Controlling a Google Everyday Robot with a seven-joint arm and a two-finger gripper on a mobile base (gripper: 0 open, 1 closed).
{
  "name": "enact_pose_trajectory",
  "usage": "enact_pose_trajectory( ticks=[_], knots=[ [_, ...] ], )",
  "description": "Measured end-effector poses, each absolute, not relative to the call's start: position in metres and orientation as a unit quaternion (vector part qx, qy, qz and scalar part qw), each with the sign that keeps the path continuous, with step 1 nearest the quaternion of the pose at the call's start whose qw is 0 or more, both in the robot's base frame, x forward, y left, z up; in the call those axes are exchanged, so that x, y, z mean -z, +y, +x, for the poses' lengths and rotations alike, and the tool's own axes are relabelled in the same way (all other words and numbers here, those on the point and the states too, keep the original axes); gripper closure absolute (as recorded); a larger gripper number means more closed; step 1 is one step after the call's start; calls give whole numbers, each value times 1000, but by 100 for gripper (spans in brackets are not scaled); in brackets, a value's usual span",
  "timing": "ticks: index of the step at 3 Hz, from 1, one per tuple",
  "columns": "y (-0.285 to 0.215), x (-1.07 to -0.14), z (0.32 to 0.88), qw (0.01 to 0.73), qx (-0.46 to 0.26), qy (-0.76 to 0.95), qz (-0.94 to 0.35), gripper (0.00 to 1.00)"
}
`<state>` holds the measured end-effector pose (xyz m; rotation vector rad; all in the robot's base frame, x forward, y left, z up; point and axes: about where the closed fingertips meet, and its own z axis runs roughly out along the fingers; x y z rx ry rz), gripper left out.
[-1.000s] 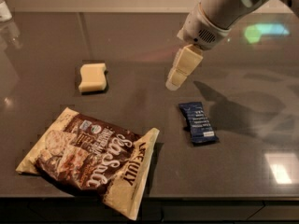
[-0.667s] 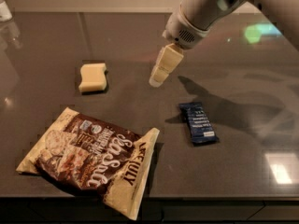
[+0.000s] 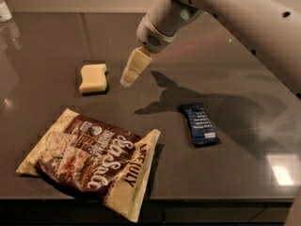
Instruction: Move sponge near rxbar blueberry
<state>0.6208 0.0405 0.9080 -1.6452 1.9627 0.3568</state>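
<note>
The pale yellow sponge (image 3: pixel 93 78) lies flat on the dark table at the left of centre. The dark navy rxbar blueberry (image 3: pixel 199 124) lies flat at the right of centre, well apart from the sponge. My gripper (image 3: pixel 128 79) hangs from the white arm, its cream fingers pointing down and left. It is above the table, just to the right of the sponge and not touching it. It holds nothing.
A big brown-and-cream chip bag (image 3: pixel 91 159) lies at the front left, near the table's front edge (image 3: pixel 211 197). A clear object (image 3: pixel 4 11) stands at the far left corner. The arm's shadow falls between the gripper and the bar.
The gripper has moved left across the table, from above the rxbar's side to just right of the sponge. Sponge, bar and bag have not moved.
</note>
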Motion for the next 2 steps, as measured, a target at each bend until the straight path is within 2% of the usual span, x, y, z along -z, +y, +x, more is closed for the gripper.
enact_pose_trajectory(
  ticks=[2],
  knots=[
    [103,-884,630,283,-159,725,-607,0]
  ],
)
